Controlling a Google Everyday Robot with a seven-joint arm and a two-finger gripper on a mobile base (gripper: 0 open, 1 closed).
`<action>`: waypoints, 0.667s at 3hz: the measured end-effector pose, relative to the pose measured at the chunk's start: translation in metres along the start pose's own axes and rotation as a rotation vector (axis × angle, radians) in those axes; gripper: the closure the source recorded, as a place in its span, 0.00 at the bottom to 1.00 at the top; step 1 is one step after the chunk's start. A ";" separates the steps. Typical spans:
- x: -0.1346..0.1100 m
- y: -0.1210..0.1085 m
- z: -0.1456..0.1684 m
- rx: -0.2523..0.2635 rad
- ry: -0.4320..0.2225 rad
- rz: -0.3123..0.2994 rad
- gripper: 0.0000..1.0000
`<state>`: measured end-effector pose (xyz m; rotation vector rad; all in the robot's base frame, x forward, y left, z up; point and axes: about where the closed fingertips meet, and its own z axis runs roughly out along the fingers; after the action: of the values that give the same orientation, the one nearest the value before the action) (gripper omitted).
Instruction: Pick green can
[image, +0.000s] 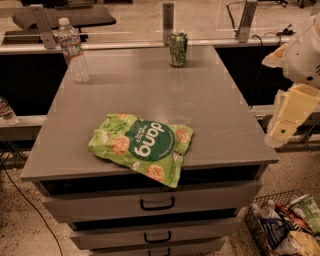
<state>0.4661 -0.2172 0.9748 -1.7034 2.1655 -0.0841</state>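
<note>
Where our things rest, tabletop (215, 110): grey, above drawers.
Snack bag (142, 146): front edge, overhanging.
End effector (286, 120): beyond the right edge, arm angled downward; it is open and empty.
Green can (178, 48): upright, far edge, middle.

Far edge of table (150, 95) — green can (178, 48) upright; gripper (282, 127) off to right.

gripper (281, 131) hangs at right edge, off the drawer cabinet's (150, 90) side; arm above it cut off by frame. green can (178, 48) markings too small to read. small bottle (6, 111) at left edge, wire basket (262, 231) btm right & lowest drawer (160, 248) all partly cut off.
</note>
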 end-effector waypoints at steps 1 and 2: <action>-0.025 -0.033 0.048 0.011 -0.097 -0.028 0.00; -0.060 -0.075 0.097 0.066 -0.218 -0.040 0.00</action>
<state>0.5792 -0.1621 0.9218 -1.6375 1.9499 0.0180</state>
